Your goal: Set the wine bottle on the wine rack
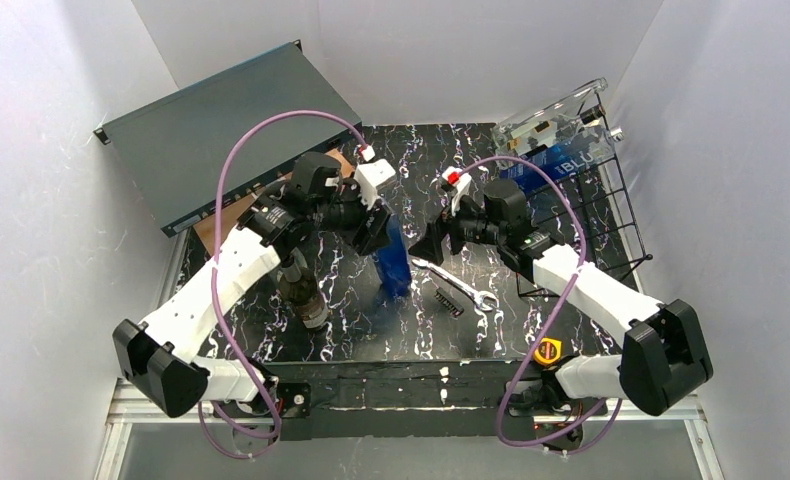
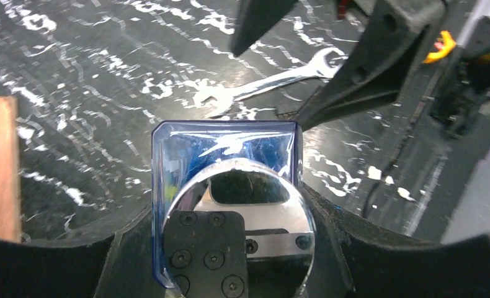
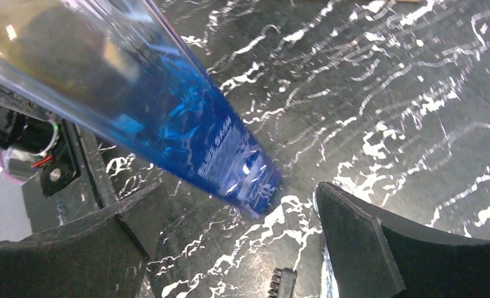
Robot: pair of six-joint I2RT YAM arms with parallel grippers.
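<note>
White-walled booth around a black, white-veined marble worktop [image 1: 356,325]. Two white-and-black arms, bases at the near edge. A blue wine bottle [image 1: 396,258], one black wire wine rack [image 1: 616,215], one steel wrench [image 1: 458,283], one black brush [image 1: 449,300], one dark grey metal case [image 1: 221,130] propped at far left. At the rack's far end, a blue lettered bottle [image 1: 556,165] and a clear glass bottle [image 1: 551,115]. Bottle at mid-worktop, roughly upright, well apart from the rack at right. Left fingers [image 2: 205,248] clamped from above at its chrome cap [image 2: 249,186]. Right fingers [image 3: 366,248] spread wide, gripping nothing, just beside the bottle, its base showing ahead between them in the wrist view. Base at the worktop, resting or barely lifted: not clear. Wrench and brush side by side near the bottle.
</note>
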